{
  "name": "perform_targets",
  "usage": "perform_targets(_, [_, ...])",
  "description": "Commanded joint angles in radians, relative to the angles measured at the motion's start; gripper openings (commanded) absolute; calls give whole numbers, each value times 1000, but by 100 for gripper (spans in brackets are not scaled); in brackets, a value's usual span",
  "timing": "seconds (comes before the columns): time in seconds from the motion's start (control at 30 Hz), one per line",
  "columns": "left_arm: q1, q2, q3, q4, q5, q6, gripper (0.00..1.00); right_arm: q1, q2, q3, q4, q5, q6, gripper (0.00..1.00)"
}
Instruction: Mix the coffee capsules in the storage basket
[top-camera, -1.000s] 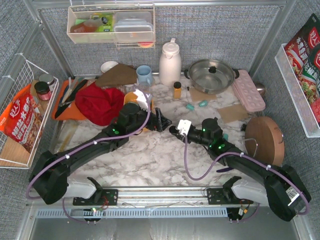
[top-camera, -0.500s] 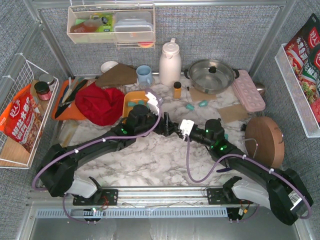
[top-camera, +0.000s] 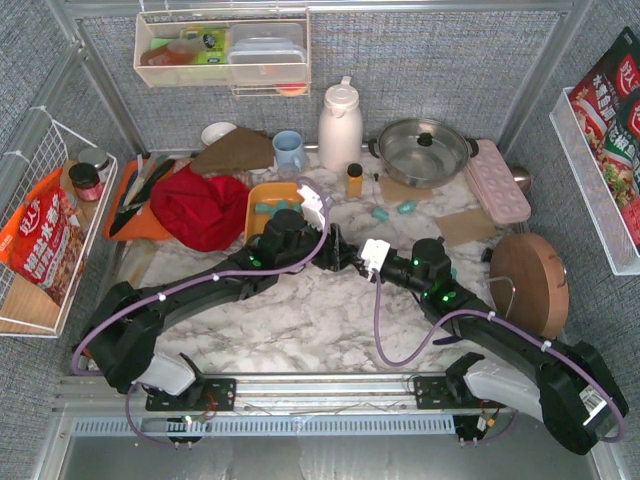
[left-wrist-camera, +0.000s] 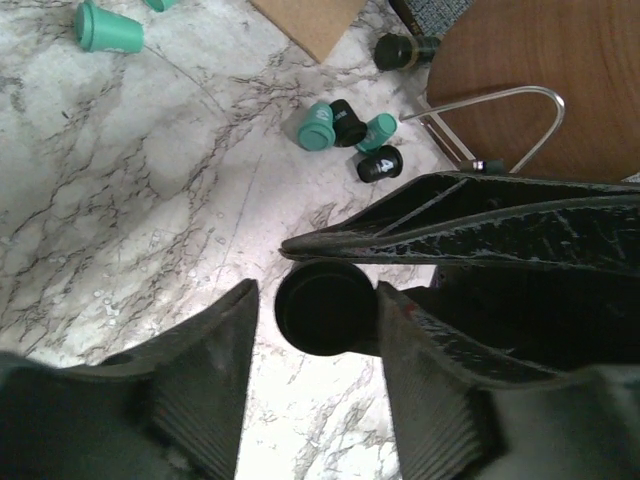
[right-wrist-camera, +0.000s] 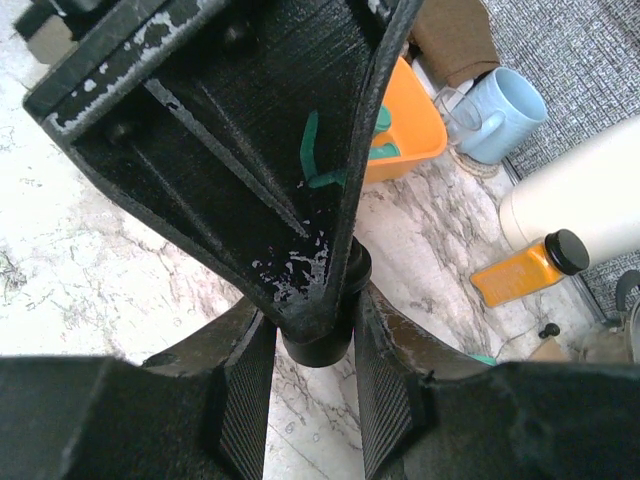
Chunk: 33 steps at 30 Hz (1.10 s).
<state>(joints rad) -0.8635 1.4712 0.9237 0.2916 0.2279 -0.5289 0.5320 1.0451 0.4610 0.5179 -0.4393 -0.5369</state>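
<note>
The orange-yellow storage basket sits behind the left arm with teal capsules in it; it also shows in the right wrist view. My two grippers meet at mid-table. My right gripper is shut on a black capsule. My left gripper is open, and that black capsule stands between its jaws with a gap on one side. Loose teal capsules lie behind, and a teal and black cluster lies near the wooden board.
An amber bottle, white thermos, blue mug and steel pot stand at the back. A red cloth lies left of the basket. A pink egg tray and a round wooden board are on the right.
My left arm has swung right from beside the basket until its open jaws stand around the black capsule in the right gripper. The right gripper has barely moved.
</note>
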Motion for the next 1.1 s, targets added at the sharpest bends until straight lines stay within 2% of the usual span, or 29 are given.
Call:
perform_targets(0.0, [-2,5,4,29,-9,-11,54,2,-5,7,33,-15,-5,27])
perform_targets(0.17, [-4,5,6,41,-6,-22,41,2,1,10,28,-12,-3,29])
perform_targets(0.3, [-3,-2,7,38,-14,-24,38,2,-1,14,20,-3,-1,34])
perform_targets(0.47, [-3,-31,10,4,-64,-8,38,1,-2,34,-26,2,-4,61])
perform_targets(0.63, [-2,-77,7,-51,-184,7,37,2,1,49,-66,2,-8,71])
perform_targets(0.9, [48,-144,6,-157,-416,41,38,2,7,65,-69,72,33,72])
perform_targets(1.07, [169,-152,-19,-171,-441,10,40,2,17,86,-75,211,116,72])
